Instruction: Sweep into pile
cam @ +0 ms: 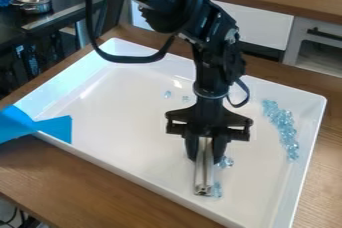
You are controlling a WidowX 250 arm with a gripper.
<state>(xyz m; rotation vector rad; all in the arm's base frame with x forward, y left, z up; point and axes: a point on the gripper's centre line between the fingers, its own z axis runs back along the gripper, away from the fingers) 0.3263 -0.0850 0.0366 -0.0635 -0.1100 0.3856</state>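
JAWS: clamped on metal bar (204, 174), held low beside loose beads (228, 162), presumably so I can push them | BEAD ROW (284, 127): near tray wall (300, 167) | PILE: incomplete

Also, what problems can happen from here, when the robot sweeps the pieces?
The metal bar in the gripper is narrow, so some of the clear blue pieces beside it may slip past. Its lower end is near the front wall of the white tray and could bump it. The loose pieces farther back lie away from the others and might be missed.
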